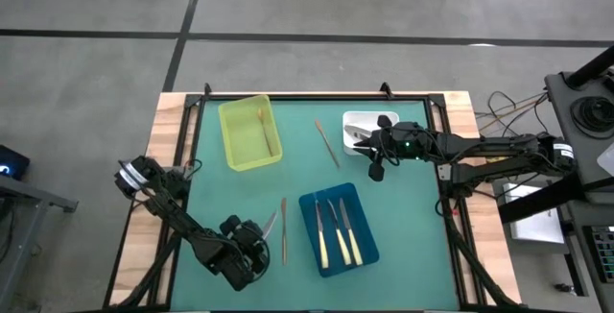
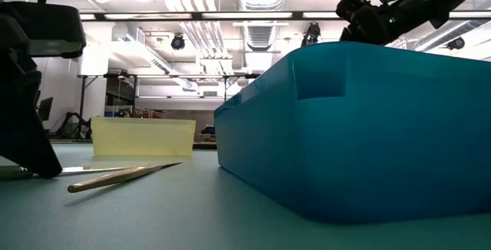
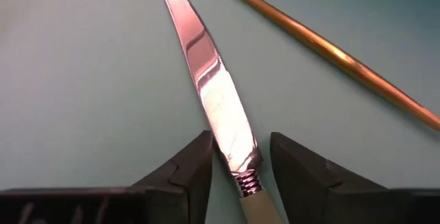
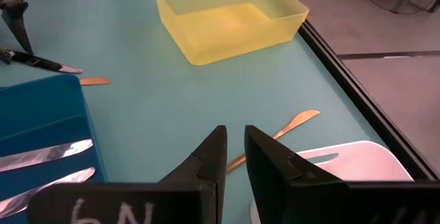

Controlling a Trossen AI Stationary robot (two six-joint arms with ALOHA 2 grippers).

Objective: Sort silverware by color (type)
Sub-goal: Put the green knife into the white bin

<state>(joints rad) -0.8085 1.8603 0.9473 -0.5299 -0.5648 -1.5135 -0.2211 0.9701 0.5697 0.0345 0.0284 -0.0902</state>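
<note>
My left gripper is low over the table's near left part and open. Its fingers stand on either side of a knife with a silver blade and a cream handle, right where blade meets handle. That knife lies flat on the mat. Beside it lies a thin gold utensil. Another gold utensil lies mid-table. My right gripper hangs empty next to the white tray, its fingers shut to a narrow slit.
The blue tray holds three cream-handled knives. The yellow tray, at the far left, holds one gold utensil. The white tray stands at the far right. Bare green mat lies between the trays.
</note>
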